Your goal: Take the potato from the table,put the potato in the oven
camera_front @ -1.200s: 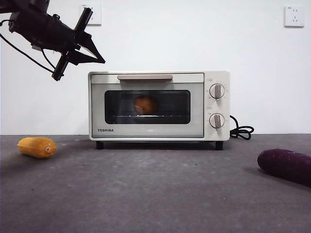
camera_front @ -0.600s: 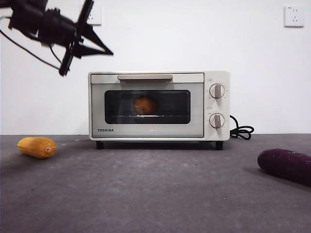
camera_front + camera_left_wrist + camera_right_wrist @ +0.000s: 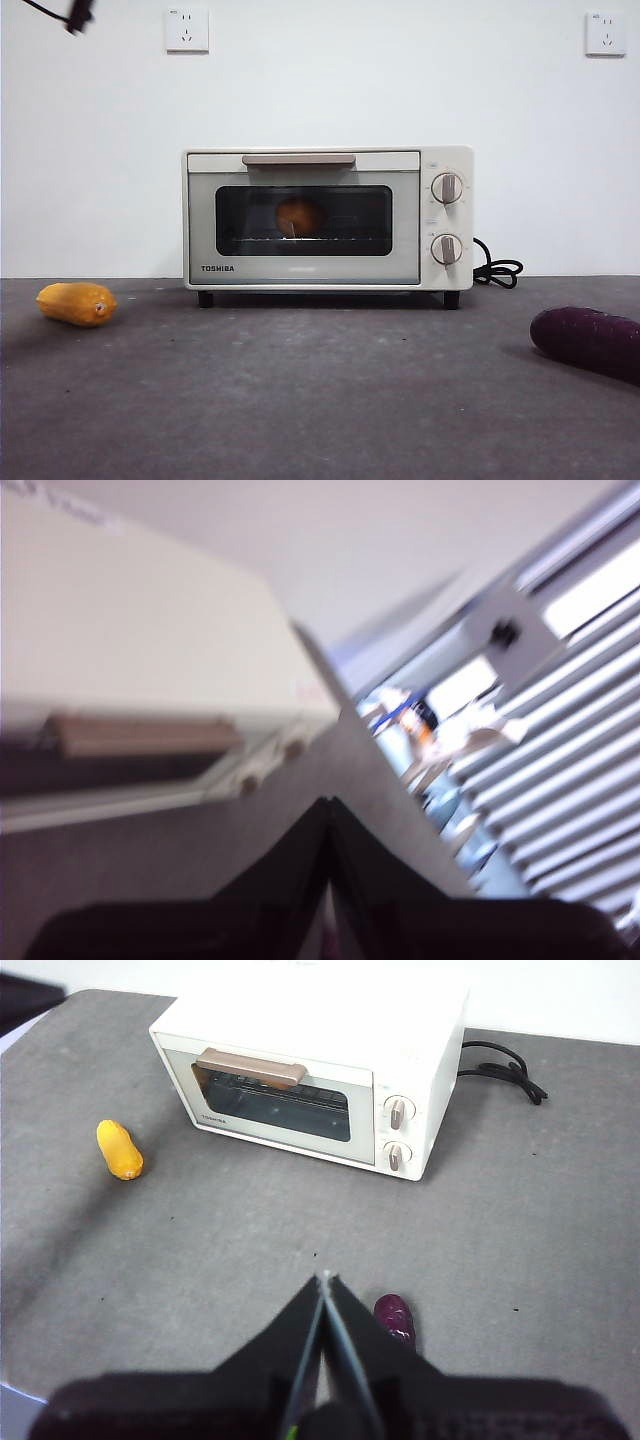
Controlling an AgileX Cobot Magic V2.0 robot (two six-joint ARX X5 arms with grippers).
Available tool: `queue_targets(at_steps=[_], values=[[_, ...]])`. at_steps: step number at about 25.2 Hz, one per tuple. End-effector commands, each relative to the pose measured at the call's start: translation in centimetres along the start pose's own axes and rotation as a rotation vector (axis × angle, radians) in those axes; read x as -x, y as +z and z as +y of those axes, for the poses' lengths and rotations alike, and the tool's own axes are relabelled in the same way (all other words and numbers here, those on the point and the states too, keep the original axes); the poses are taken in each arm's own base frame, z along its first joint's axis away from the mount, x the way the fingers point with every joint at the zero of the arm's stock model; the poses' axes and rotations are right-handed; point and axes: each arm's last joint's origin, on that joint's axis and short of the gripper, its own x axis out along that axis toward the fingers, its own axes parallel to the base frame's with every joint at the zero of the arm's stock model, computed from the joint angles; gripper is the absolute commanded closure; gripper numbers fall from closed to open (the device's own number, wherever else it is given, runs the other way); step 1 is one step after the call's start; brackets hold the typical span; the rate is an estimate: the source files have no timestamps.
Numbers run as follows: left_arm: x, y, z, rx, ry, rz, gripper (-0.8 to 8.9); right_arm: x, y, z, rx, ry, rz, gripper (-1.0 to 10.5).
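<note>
Potato was sitting inside the oven behind the shut glass door, up on the rack, so the job looked pretty much done to me. Left gripper had its jaws pressed together with nothing in them, up off to the side of the oven, handle ahead of it and below. Right gripper was pinched together too, hanging high and well back, oven straight out in front (potato not visible from there). The left was the nearer one if anything needed a nudge.
</note>
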Motion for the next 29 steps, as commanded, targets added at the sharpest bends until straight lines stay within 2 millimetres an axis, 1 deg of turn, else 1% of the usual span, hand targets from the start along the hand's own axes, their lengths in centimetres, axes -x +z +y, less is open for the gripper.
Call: queue_targets(at_steps=[1, 4, 8, 15, 18, 21, 23, 29], values=[[2.2, -1.2, -1.3, -0.167, 0.059, 0.061, 8.19, -0.2, -0.2, 0.0, 0.001, -0.009, 0.023, 9.5], [4.6, -2.3, -3.0, -0.215, 0.145, 0.085, 8.19, -0.2, -0.2, 0.0, 0.001, -0.006, 0.024, 9.5], [7.9, -3.7, -5.3, -0.247, 0.234, 0.074, 8.19, -0.2, -0.2, 0.0, 0.002, -0.006, 0.024, 9.5], [13.4, -6.2, -9.4, -0.260, 0.222, -0.008, 8.18, -0.2, -0.2, 0.0, 0.003, -0.007, 0.024, 9.5], [15.1, -7.3, -10.6, -0.277, 0.199, -0.026, 8.18, -0.2, -0.2, 0.0, 0.003, -0.007, 0.024, 9.5], [16.4, -8.3, -11.4, -0.285, 0.183, -0.030, 8.18, -0.2, -0.2, 0.0, 0.003, -0.007, 0.024, 9.5], [17.0, -8.7, -11.8, -0.293, 0.181, -0.040, 8.18, -0.2, -0.2, 0.0, 0.003, -0.007, 0.024, 9.5], [17.1, -8.8, -11.8, -0.295, 0.179, -0.043, 8.18, -0.2, -0.2, 0.0, 0.003, -0.007, 0.024, 9.5]])
